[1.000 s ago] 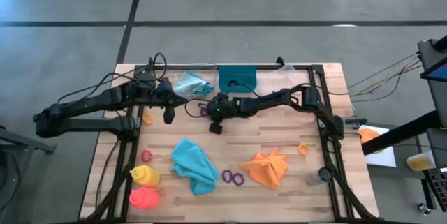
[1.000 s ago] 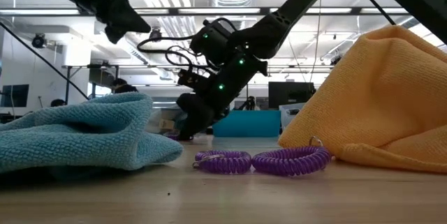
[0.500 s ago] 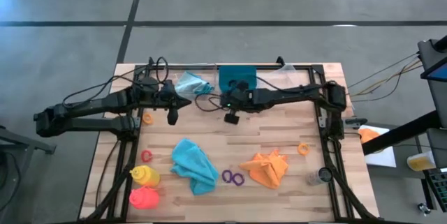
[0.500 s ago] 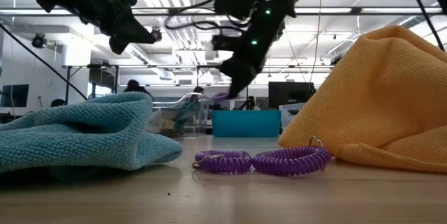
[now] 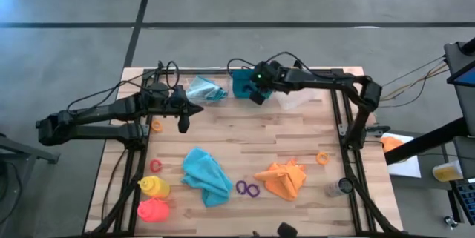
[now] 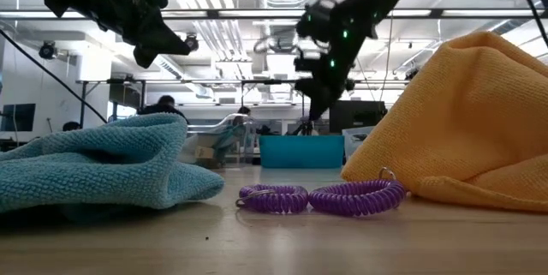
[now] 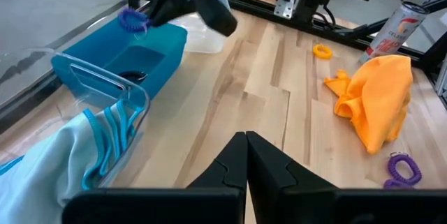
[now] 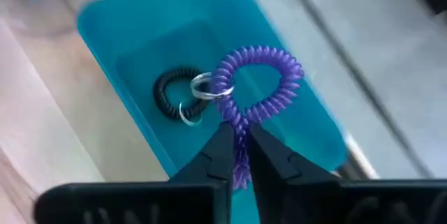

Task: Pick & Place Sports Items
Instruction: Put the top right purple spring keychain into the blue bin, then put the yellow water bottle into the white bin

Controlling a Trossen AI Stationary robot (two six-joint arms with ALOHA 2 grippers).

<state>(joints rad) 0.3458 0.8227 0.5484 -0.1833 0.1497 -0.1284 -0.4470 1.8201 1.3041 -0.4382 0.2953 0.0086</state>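
Coil ring (image 8: 255, 84) — purple, springy — pinched in right fingers (image 8: 222, 155) above teal bin (image 8: 293, 137) (left fingers (image 7: 230, 165) shut).

The right gripper (image 5: 257, 97) hangs over the teal bin (image 5: 242, 84) at the table's (image 5: 297, 130) far edge, while the left gripper (image 5: 184, 124) (fingers shut) hovers near a pale blue cloth (image 5: 204, 89).
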